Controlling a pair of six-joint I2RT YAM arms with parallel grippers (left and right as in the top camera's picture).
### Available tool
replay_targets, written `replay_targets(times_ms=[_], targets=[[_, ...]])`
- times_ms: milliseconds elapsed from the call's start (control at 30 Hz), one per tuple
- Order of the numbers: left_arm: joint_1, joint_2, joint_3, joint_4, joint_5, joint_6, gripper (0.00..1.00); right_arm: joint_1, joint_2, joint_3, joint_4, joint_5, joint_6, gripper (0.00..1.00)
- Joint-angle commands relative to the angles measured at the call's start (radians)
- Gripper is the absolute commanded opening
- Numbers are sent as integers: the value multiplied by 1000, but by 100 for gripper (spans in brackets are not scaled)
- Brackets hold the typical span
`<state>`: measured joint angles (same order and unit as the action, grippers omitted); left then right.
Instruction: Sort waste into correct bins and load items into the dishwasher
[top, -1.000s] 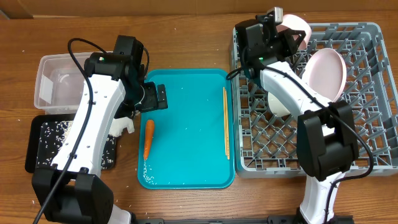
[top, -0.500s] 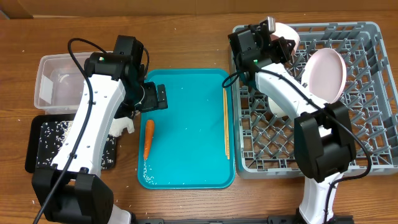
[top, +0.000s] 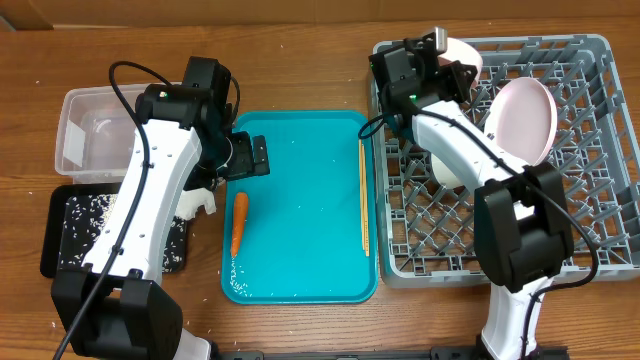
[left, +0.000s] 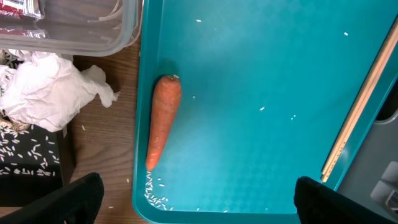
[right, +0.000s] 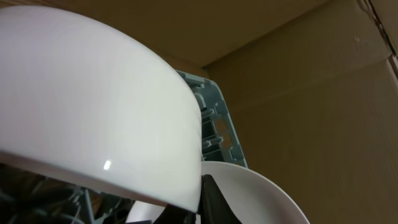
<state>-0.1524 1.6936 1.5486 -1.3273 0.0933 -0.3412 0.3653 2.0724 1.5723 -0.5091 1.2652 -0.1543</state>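
My left gripper (top: 245, 157) (left: 199, 200) is wide open and empty above the left side of the teal tray (top: 300, 240). The orange carrot (top: 238, 222) (left: 163, 118) lies near the tray's left edge, with rice grains (left: 158, 190) below its tip. The crumpled napkin (left: 43, 93) lies on the black tray's edge beside the clear tub (top: 85, 130) (left: 81, 28). The black tray (top: 70, 235) holds rice. My right gripper (top: 432, 60) (right: 204, 194) is shut on the rim of a white bowl (top: 462, 52) (right: 93, 93) over the far left corner of the grey dish rack (top: 590, 150).
A pale pink plate (top: 525, 118) (right: 261, 193) stands upright in the rack next to the held bowl. Wooden chopsticks (top: 363, 195) (left: 360, 106) lie along the teal tray's right side. Something red (left: 18, 7) shows inside the clear tub.
My right gripper has shifted slightly left with the bowl and tilted it over the rack's corner. The left arm and the carrot have not moved.
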Motion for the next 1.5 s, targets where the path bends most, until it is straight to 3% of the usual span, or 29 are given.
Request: replay_targets(times_ms=[0,367,633,700,733,767,800,833,1233,1400,1467], targets=[[2,1,-4,0,8,-3,100,-42,3,13,-6,24,-5,4],[2,1,-4,0,8,-3,100,-66,3,13,-24,-68,3,4],[2,1,-4,0,8,-3,100,32,3,13,-47,-175,2,5],[2,1,-4,0,8,-3,100,68,3,13,-42,-168,2,11],[2,1,-4,0,8,-3,100,81,3,13,-42,-166,2,27],[1,1,-4,0,8,-3,100,91,3,13,-43,-167,2,55],[0,1,-4,0,8,-3,100,97,3,13,-43,-167,2,72],[1,1,-4,0,8,-3,100,100,3,13,-43,-167,2,78],[2,1,-4,0,8,-3,100,109,-34,13,-47,-167,2,79],[2,1,-4,0,8,-3,100,127,-77,13,-31,-168,2,87],[2,1,-4,0,8,-3,100,126,-91,13,-23,-168,2,86]])
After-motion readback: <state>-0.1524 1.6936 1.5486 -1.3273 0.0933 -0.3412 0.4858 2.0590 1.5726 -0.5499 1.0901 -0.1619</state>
